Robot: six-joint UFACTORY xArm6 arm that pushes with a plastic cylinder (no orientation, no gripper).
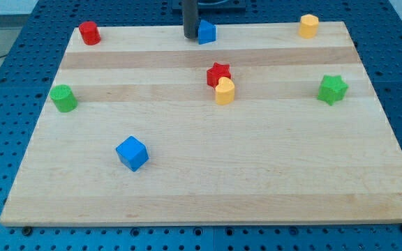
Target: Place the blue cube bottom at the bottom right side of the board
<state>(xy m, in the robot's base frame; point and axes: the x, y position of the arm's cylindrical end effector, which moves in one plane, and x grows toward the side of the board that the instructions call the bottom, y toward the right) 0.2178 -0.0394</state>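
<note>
A blue cube (132, 153) lies on the wooden board (257, 181) at the lower left of the middle. My tip (190, 35) is at the view's top centre, touching the left side of a second, smaller blue block (206, 32) near the board's top edge. The rod stands upright and runs out of the top of the view. The tip is far from the blue cube, up and to its right.
A red cylinder (89, 33) is at the top left, a yellow block (308, 26) at the top right. A red star (218, 73) touches a yellow block (225, 91) at the centre. A green block (64, 98) sits left, a green star (332, 89) right.
</note>
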